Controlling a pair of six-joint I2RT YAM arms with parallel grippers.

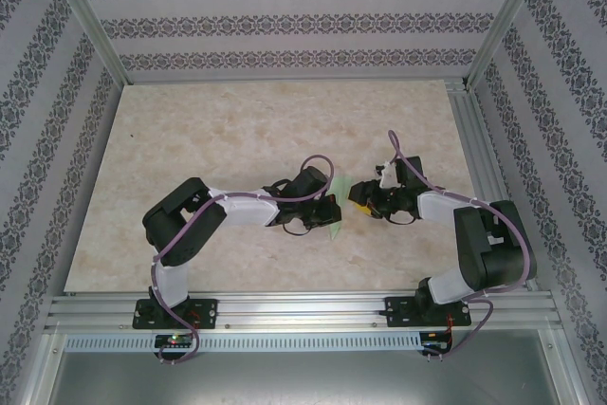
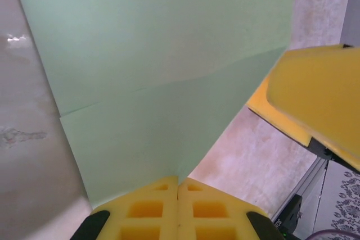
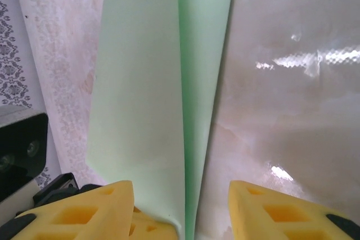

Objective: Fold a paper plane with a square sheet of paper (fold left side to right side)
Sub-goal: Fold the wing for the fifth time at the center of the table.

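Thin, limp, creased green paper, likely easily crumpled. The left fingers clench one corner; the right fingers, released, straddle its three o'clock edge, probably the best hold.

Green paper mostly covered from above — shape unclear.

Pale mint-green paper, yellow left gripper, beige marbled table, grey floral-banded walls.

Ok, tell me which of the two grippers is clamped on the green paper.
The left gripper: its yellow fingers are pressed together on a corner of the green paper. The right gripper has its jaws apart, the paper between them.
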